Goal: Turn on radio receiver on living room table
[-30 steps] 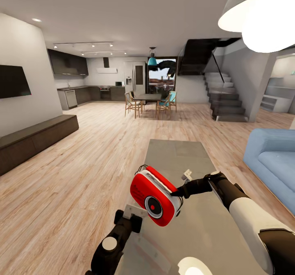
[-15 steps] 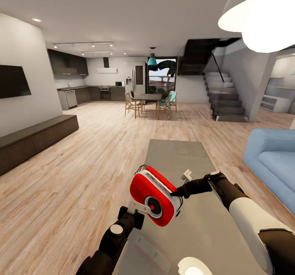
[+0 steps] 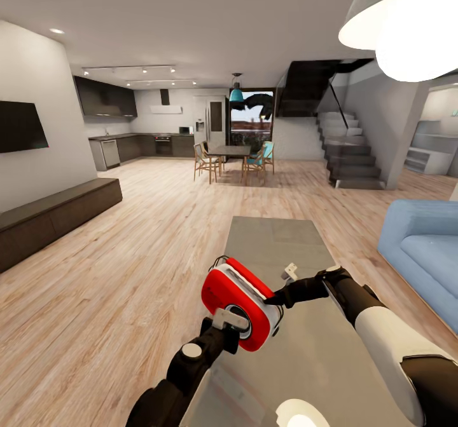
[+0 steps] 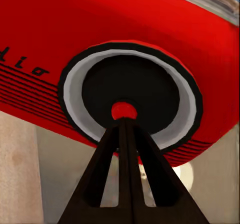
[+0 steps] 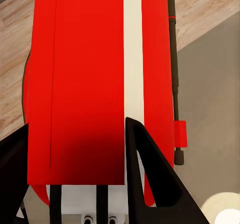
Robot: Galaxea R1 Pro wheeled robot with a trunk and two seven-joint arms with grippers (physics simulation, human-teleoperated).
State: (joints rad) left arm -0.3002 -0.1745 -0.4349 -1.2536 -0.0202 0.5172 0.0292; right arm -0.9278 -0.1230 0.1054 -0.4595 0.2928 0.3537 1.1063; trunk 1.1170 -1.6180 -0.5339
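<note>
Dark lettering stands on the radio receiver [image 4: 75, 29] beside the dial, but it cannot be read.

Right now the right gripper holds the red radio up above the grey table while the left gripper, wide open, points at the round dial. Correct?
Not quite. The left gripper is shut, not wide open: the left wrist view shows its fingers pressed together at the dial's red centre. The rest holds: the right gripper clamps the radio, raised above the grey table.

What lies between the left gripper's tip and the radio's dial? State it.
Nothing: in the left wrist view the shut left gripper reaches the red centre of the radio receiver's dial, no gap visible.
</note>
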